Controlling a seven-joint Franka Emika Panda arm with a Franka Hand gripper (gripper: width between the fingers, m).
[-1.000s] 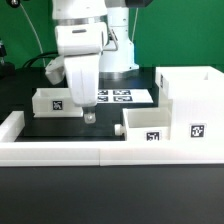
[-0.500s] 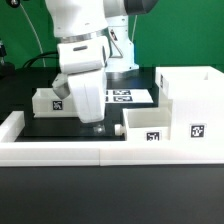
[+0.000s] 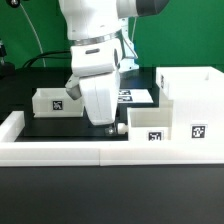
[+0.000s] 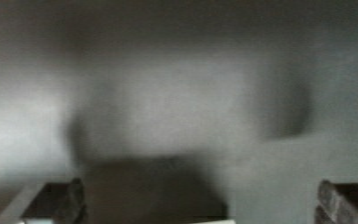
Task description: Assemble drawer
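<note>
White plastic all across the exterior view. End effector [image 3: 111,126] down low over the black desk [image 3: 50,128], tips at the surface or just off it, cannot tell which. Right beside it, toward the exterior view's right: front tray [image 3: 150,124] of the drawer. Small, open-topped, square black-and-white tag on its front face. Near wall just beside the tips, contact impossible to judge. Up against that tray, further to the exterior view's right: drawer casing [image 3: 192,95], tall and boxy, opening showing at the top, one tag low on the front. Off toward the exterior view's left, well apart from the tips: back tray [image 3: 48,100], same small white box shape, tag facing the camera, one end covered by the arm. Further back, partly hidden by the arm, marker board [image 3: 138,96] flat on the desk. Along the front, long low white border wall [image 3: 60,150], front tray and casing standing close behind it. Jaw gap hard to read from this angle.

Over to the wrist view. Heavy blur, grey wash, too soft to make out any drawer part. Two dark fingers [image 4: 55,203] set far apart, nothing gripped between them. Spread wide and empty.
</note>
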